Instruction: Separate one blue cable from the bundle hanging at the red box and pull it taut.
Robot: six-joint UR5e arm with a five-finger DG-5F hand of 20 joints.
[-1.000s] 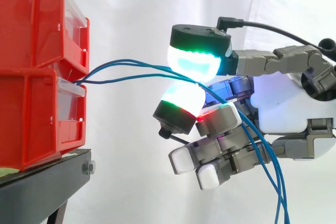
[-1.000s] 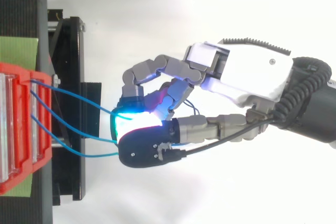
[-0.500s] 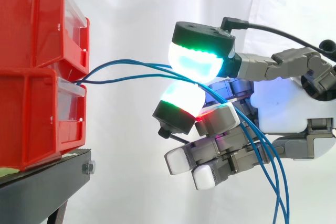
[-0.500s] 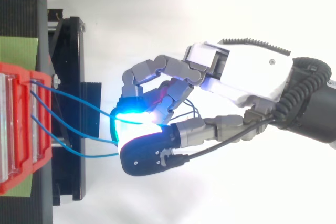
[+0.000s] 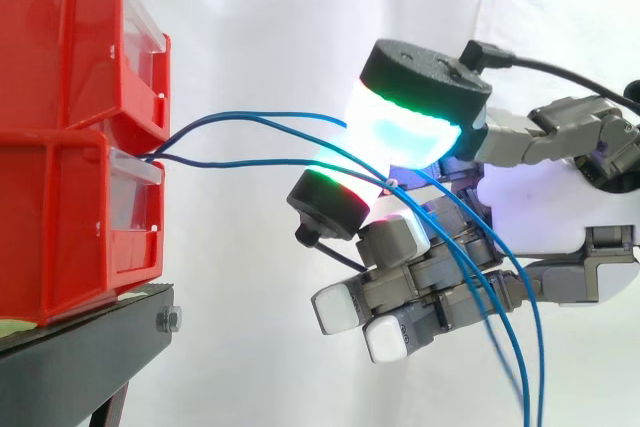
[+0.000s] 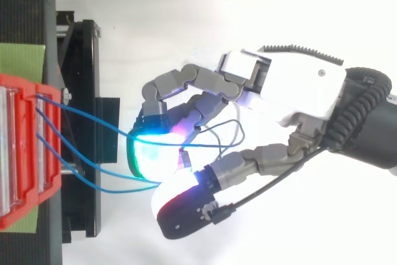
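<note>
Before the white curtain (image 5: 260, 7), a plain cloth backdrop with soft folds, the following stood.

Red bins (image 5: 70, 147): two, stacked, of hard glossy moulded plastic, boxy, with clear front lips. They faced the hand, probably so the wires could leave their fronts freely.

Black stand (image 5: 70, 367): flat, matt, with a bolt at its corner. It carried the bins at the height of the hand.

Hand (image 5: 560, 207): a white smooth shell with grey jointed metal links, reaching in level from the right. Its fingers (image 5: 430, 277) were curled. The thumb's thick black-backed pad, glowing green and cyan, sat just above another glowing pad, and the wires ran between the two. That looked like a pinch meant to single out one strand, though which strand was caught could not be told. The remaining fingers were folded below, out of the way.

Blue cables (image 5: 240, 161): thin, smooth and round. From above, three left the bin fronts, spread apart. They ran in shallow slack curves to the pads, then fell away past the palm. None appeared taut, so separation seemed unfinished.
</note>
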